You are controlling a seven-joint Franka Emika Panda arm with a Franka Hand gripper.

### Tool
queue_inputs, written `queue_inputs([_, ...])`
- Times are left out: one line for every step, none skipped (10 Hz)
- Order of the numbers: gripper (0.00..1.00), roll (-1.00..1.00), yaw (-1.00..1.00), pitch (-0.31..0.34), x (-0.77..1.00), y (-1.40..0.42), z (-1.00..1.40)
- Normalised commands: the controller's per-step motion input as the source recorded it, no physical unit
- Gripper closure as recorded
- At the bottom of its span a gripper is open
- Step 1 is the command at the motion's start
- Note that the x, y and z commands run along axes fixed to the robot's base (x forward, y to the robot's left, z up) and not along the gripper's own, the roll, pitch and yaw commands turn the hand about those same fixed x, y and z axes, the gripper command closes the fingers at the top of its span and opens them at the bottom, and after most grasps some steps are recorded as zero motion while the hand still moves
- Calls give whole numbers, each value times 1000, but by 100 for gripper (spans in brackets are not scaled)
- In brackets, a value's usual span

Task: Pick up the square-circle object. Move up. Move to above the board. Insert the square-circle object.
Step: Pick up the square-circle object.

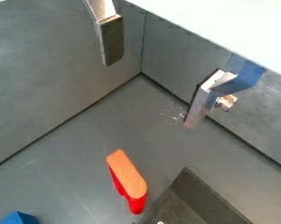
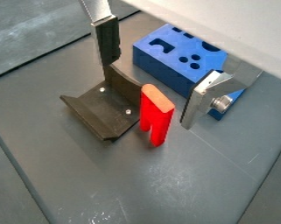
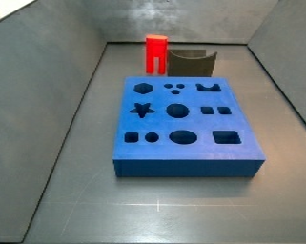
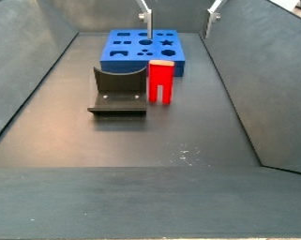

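Side views: red peg [image 4: 160,82] upright on floor, beside dark fixture [image 4: 119,91] and just short of blue board [image 3: 187,129]. Wrist views: gripper [image 2: 157,73] wide open, empty, raised above peg, fingers [image 2: 108,42] well apart.

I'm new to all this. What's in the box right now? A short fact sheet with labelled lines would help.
Red piece: the square-circle object stands upright on the floor, beside the fixture
Board: the board is a blue slab, cut-outs all unfilled
Gripper: the gripper is open, above the red piece, holding nothing
Fingers: silver plates with dark pads
Task stage: pick-up not yet done
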Motion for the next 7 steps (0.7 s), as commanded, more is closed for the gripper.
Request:
queue_inputs([0,0,0,-33,0,-34,-34])
queue_inputs([0,-43,-6,0,0,23,-211])
queue_inputs([0,-54,-34,0,31,3,-280])
queue_inputs([0,-56,-6,0,143,0,-291])
queue_inputs([0,-63,0,0,137,11,-294])
queue_inputs([0,-67,0,0,129,26,-317])
queue_inputs([0,-61,0,0,106,17,-340])
